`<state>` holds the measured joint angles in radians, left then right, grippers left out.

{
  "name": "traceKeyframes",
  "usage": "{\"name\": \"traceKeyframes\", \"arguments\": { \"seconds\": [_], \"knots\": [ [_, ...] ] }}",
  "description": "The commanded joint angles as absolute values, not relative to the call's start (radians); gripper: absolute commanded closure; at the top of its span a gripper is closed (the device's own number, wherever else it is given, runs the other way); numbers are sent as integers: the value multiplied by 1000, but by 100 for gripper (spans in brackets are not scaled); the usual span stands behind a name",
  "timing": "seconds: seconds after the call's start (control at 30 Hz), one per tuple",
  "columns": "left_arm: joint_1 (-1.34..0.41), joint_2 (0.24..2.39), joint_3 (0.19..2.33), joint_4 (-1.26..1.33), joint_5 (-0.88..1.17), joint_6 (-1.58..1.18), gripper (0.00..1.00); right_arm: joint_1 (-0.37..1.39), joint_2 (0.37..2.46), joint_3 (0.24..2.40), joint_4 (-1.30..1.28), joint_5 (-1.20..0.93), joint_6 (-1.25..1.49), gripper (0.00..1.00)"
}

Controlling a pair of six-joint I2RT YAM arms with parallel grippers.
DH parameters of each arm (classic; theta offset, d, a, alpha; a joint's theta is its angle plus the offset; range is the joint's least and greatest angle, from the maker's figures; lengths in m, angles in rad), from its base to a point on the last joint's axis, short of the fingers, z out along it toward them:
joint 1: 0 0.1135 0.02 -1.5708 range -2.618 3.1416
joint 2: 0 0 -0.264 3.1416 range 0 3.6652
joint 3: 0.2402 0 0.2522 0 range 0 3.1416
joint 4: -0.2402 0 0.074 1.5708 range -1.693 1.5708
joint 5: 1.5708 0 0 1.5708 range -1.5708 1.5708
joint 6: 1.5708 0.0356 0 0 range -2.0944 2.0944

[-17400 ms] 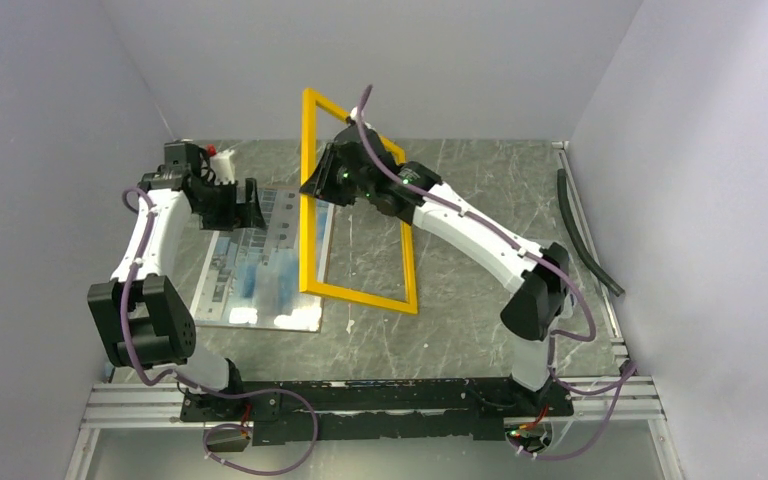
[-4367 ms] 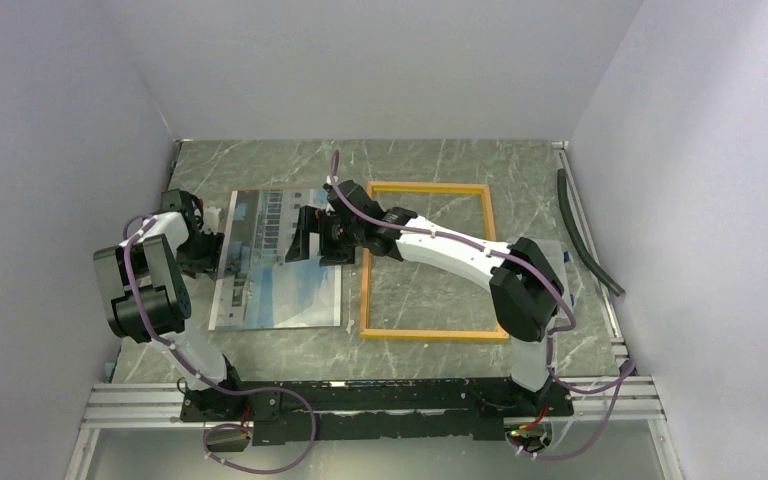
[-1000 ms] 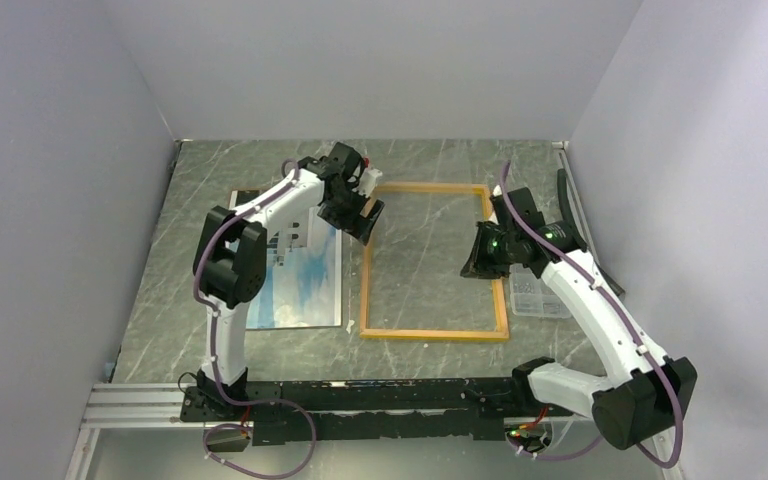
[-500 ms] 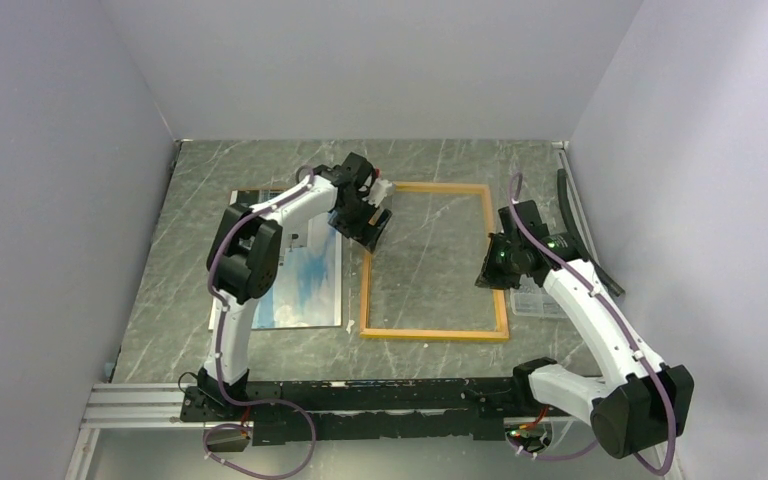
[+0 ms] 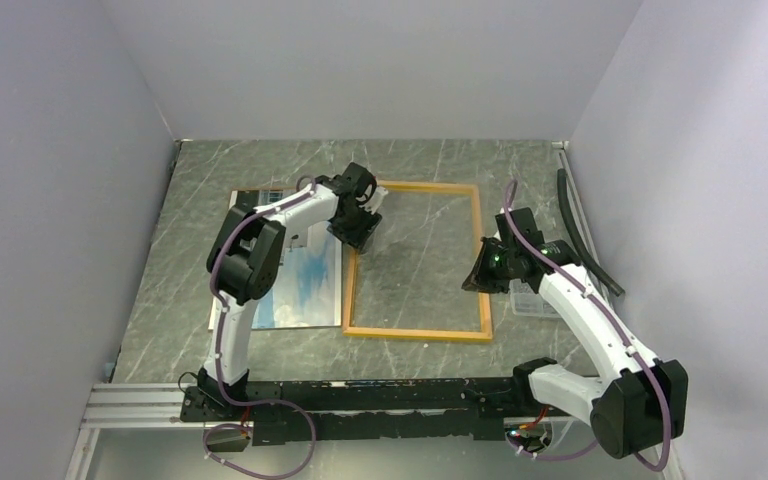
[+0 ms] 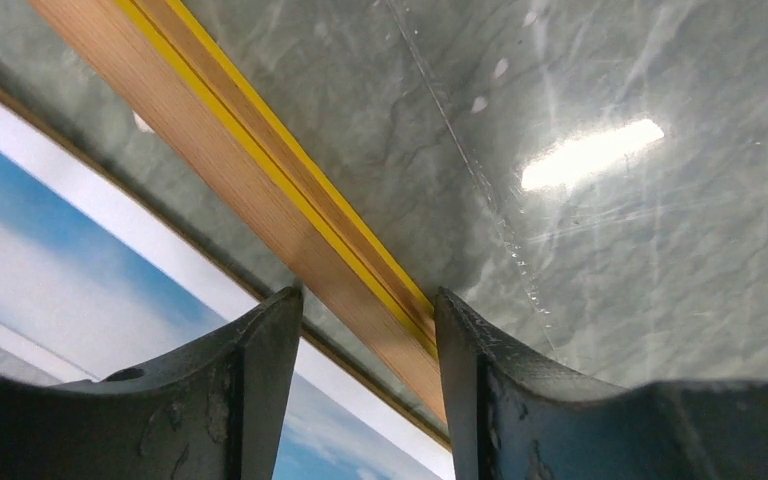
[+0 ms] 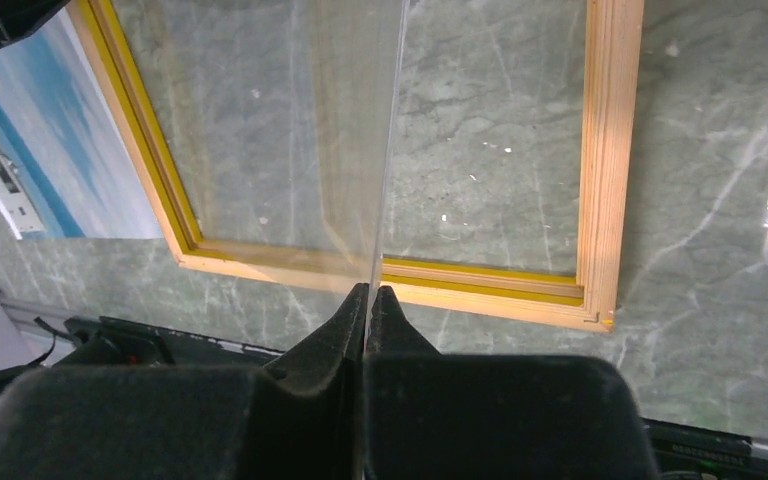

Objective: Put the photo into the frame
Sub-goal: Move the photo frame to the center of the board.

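From above we saw the photo [image 5: 310,290] lying flat on the grey table [image 5: 430,160], picture side up, with the left arm reaching over it. Just beside it on the right lay the frame [image 5: 415,332], flat, wood side up. The left gripper [image 6: 365,310] sat at the frame's left rail, near its middle. Only the left wrist view showed its fingers standing apart with the rail between them, and a yellow strip along that rail. We could not tell if they pinched it. By the frame's right rail the right gripper [image 7: 368,295] had its fingers pressed together. Only the right wrist view showed what they held: a thin clear pane [image 7: 385,150], seen edge on, reaching out over the frame. From above the pane did not show. Further right were a clear box [image 5: 525,302] and a black hose [image 5: 590,245]
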<state>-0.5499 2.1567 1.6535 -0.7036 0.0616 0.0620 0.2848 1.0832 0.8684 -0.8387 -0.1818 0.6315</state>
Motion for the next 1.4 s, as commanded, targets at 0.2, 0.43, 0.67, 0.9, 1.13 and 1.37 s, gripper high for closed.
{"name": "traceKeyframes", "arguments": {
  "seconds": [0.2,0.43,0.67,0.9,1.13,1.37],
  "knots": [
    [-445,2054,1411,-693,3,83,43,347,1174,871,-645,-274,684,100],
    [-430,1993,1379,-692,-16,102,40,483,1232,891,-571,-204,767,100],
    [-431,2000,1487,-736,68,92,40,488,1165,901,-601,-141,794,100],
    [-366,1910,1654,-874,279,80,37,488,1141,918,-574,-180,791,100],
    [-208,1823,1744,-956,298,63,26,493,1192,1130,-610,-256,726,100],
    [-69,1764,1623,-935,263,60,23,557,1229,1364,-624,-378,691,100]
  ]
}}
